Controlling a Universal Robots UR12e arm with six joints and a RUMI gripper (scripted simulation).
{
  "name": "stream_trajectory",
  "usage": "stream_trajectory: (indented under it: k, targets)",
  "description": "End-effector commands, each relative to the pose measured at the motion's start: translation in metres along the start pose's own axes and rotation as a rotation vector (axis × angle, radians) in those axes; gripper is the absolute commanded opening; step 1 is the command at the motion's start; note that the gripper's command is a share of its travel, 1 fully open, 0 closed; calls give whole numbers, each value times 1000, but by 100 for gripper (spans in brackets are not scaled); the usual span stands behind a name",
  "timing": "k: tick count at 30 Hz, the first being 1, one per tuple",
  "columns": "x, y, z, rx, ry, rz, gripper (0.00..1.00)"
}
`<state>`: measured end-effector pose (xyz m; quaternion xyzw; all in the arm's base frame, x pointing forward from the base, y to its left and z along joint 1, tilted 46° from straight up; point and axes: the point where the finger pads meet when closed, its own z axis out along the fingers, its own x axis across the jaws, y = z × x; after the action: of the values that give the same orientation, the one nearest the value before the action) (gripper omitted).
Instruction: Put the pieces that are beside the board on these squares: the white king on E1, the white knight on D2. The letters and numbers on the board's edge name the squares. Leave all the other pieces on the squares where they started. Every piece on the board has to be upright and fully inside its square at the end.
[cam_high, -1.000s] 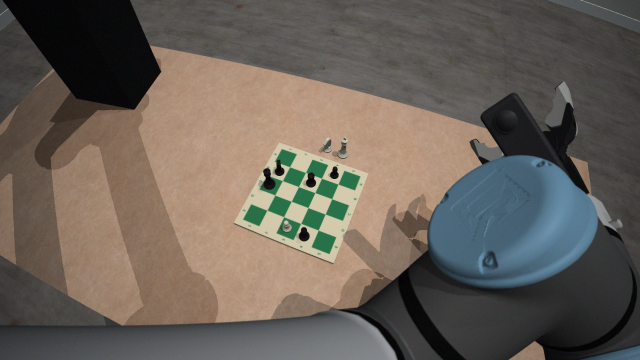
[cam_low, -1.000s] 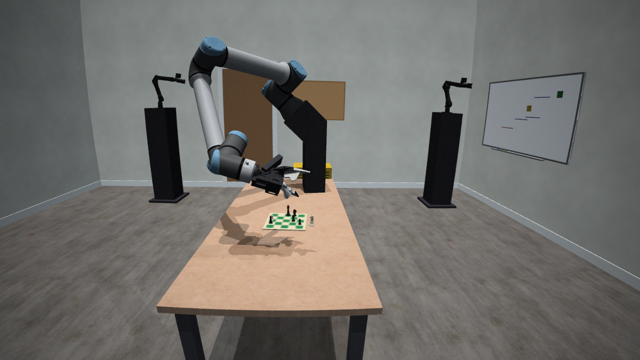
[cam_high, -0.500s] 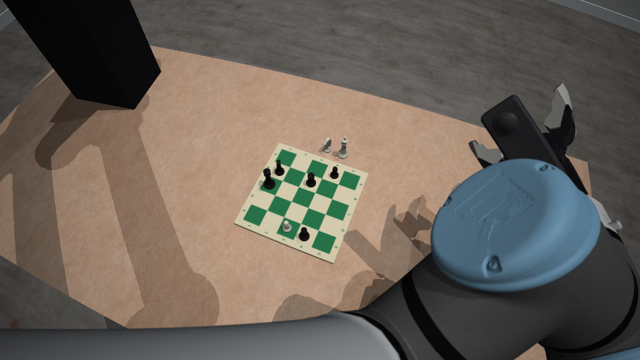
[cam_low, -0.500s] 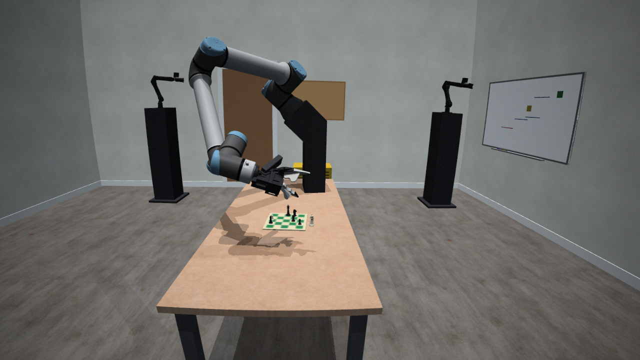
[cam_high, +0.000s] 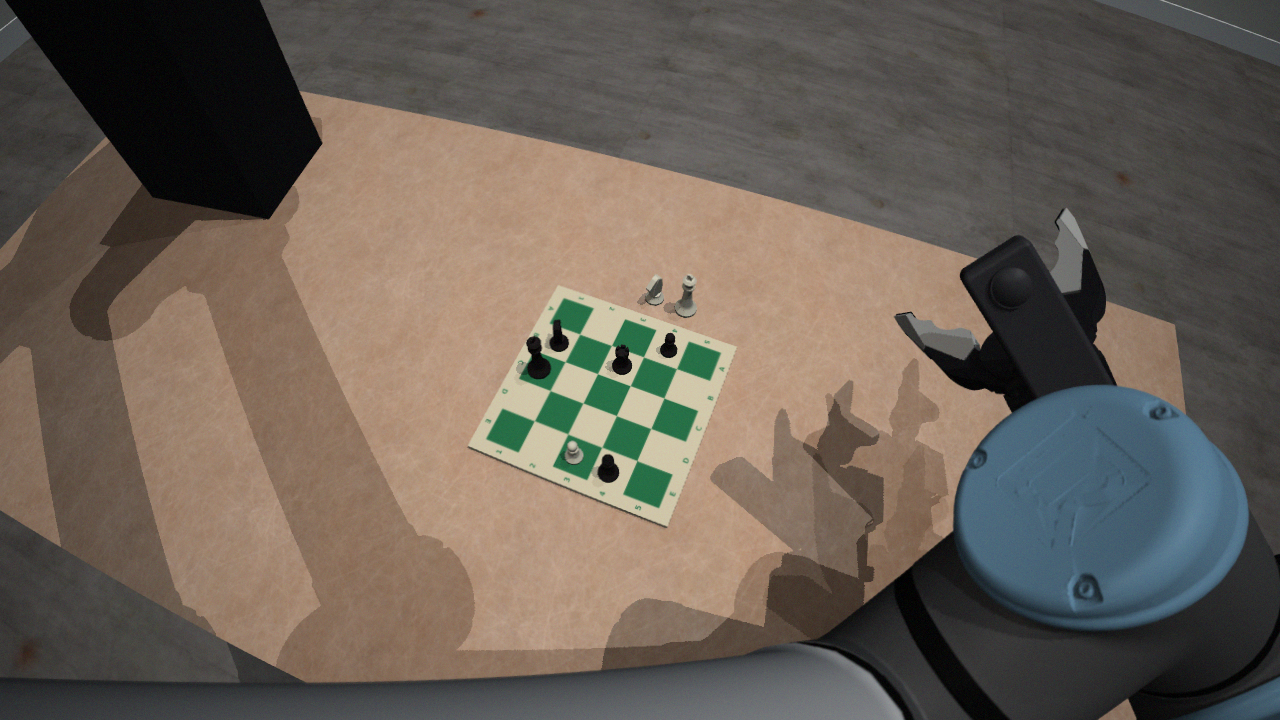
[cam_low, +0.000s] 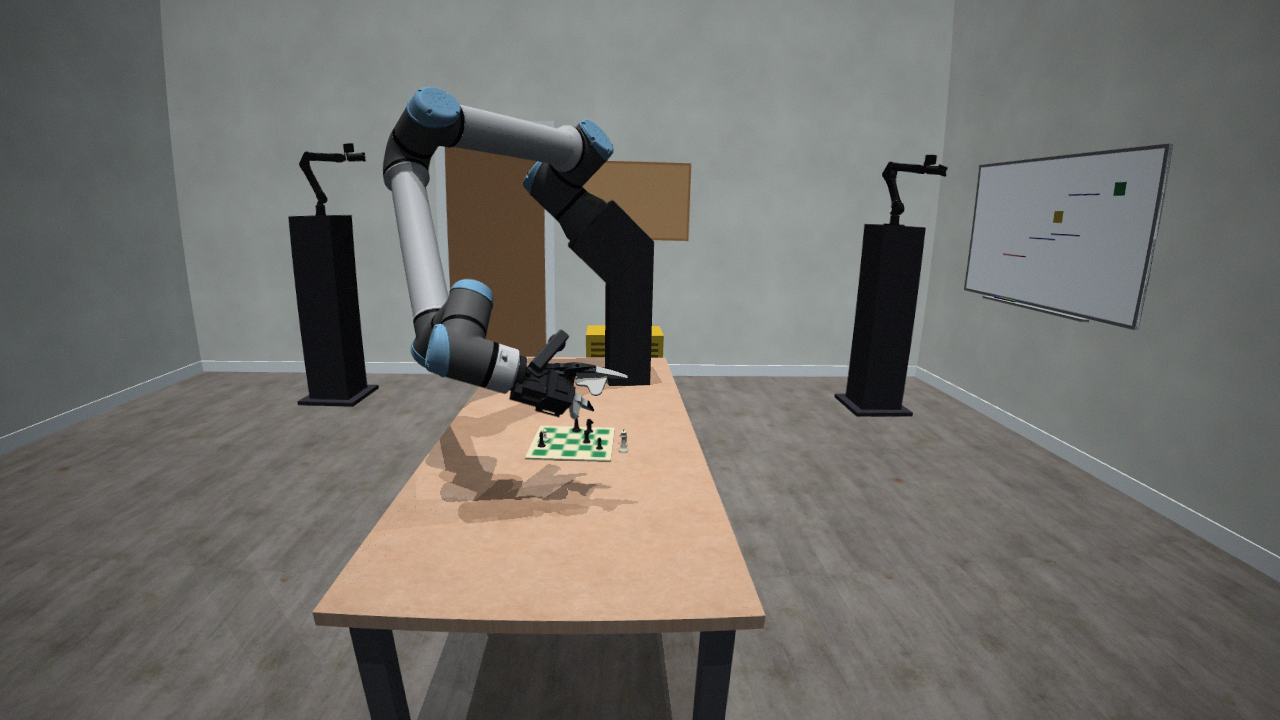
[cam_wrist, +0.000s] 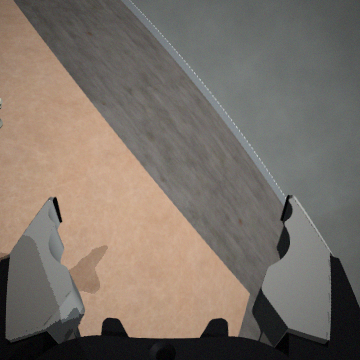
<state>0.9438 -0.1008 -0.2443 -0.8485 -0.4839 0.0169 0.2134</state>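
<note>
"Where's the white king (cam_high: 686, 297) (cam_low: 623, 441)?"
"Upright beside the board (cam_high: 726, 351) (cam_low: 570, 457), near the white knight (cam_high: 655, 291). The board's edge carries letters and numbers."
"And the gripper (cam_high: 982, 264) (cam_low: 606, 390) (cam_wrist: 171, 199)?"
"Above board height, tilted, I think; its fingers are spread wide."

The gripper (cam_high: 982, 262) (cam_low: 608, 392) (cam_wrist: 171, 199) is coming lower over the table (cam_high: 402, 268) (cam_low: 554, 555) (cam_wrist: 125, 200); in the top view, its fingertips are shifting toward the board (cam_high: 606, 394) (cam_low: 570, 443); the blue wrist cap (cam_high: 1100, 505) (cam_low: 471, 288) is moving away from the board; the gripper's shadow (cam_high: 760, 492) (cam_low: 554, 488) is sliding farther off.
</note>
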Motion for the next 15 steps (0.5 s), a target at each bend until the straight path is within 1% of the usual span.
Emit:
stream_trajectory:
  k: [1, 2, 4, 5, 6, 9, 13, 14, 15]
  targets:
    - [-38, 14, 15, 103, -157, 93, 100]
    - [-38, 14, 15, 103, -157, 93, 100]
    - [-55, 19, 20, 139, -223, 125, 100]
    - [-55, 19, 20, 139, -223, 125, 100]
    - [-63, 21, 21, 157, -258, 141, 100]
    - [-63, 21, 21, 157, -258, 141, 100]
    - [-98, 27, 24, 227, -405, 198, 100]
    - [-98, 27, 24, 227, -405, 198, 100]
    - [-107, 29, 24, 243, -443, 210, 100]
